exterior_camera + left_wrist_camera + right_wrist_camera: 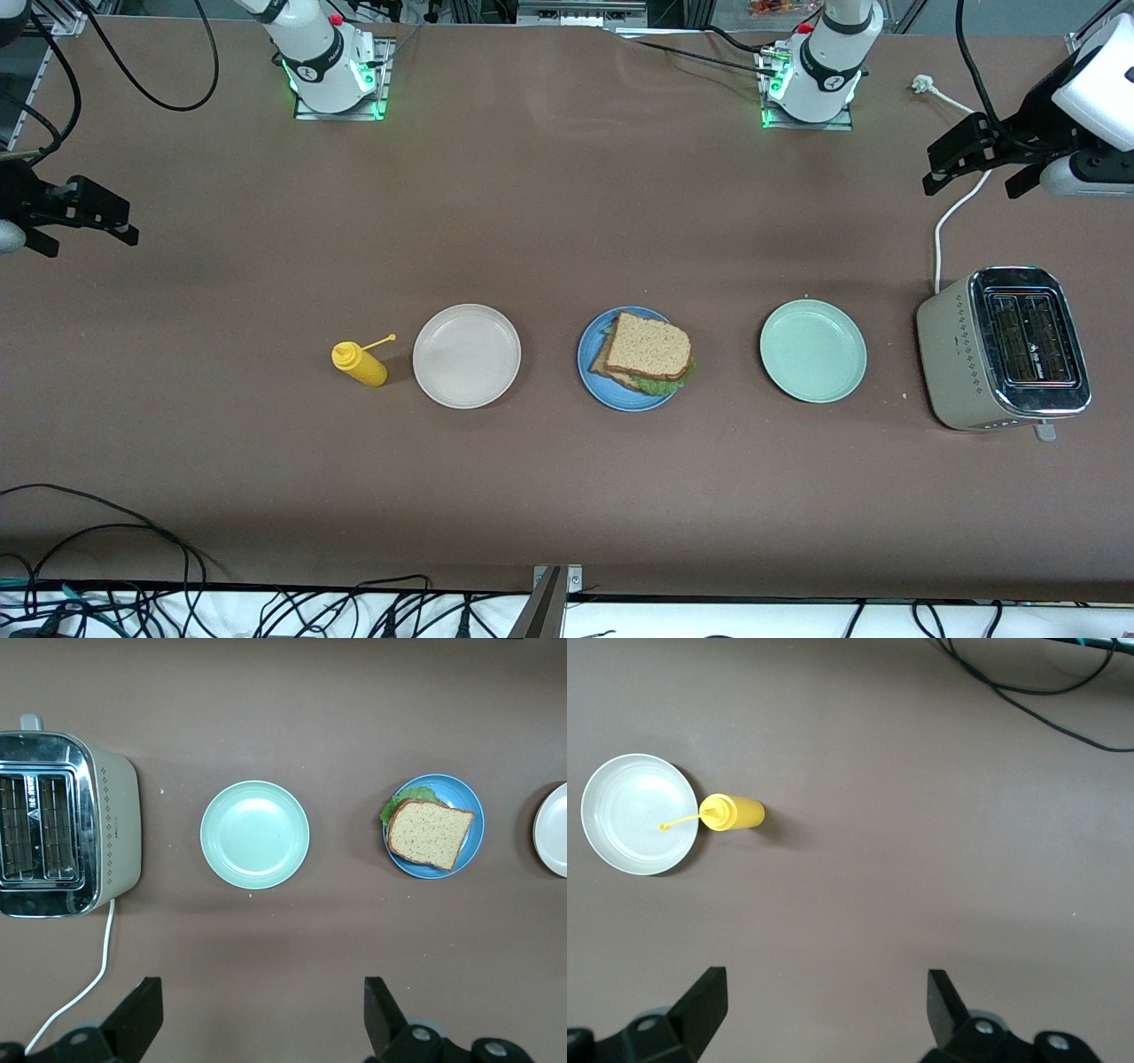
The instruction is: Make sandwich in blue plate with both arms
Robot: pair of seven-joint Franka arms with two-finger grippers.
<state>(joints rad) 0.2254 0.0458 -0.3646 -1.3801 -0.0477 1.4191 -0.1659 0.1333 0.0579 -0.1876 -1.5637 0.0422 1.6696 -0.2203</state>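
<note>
in the front view the sandwich (648, 354) lies on the blue plate (592, 354) in the middle of the brown worktop (567, 496), its top bread slice set a little askew over the lower one, with green lettuce (660, 385) sticking out at the edge nearer the front camera. a white plate (467, 355) stands beside the blue plate toward the right arm's end, and a yellow squeeze bottle (359, 363) stands just beside that plate, further toward that end. a mint-green plate (812, 350) sits toward the left arm's end, and a toaster (1004, 349) stands past it, its white cord (946, 221) trailing toward the bases. the left hand (979, 164) hangs in the air above the worktop over the cord, fingers apart and holding nothing; the right hand (75, 226) hangs above the bare worktop at the right arm's end, also apart and empty. in the left wrist view the left hand (261, 1014) shows its two fingers spread wide over the worktop, with the toaster (66, 822), green plate (255, 835) and sandwich (430, 833) in a row. in the right wrist view the right hand (824, 1010) has its fingers spread too, with the bottle's nozzle showing over the white plate's (633, 815) rim.
</note>
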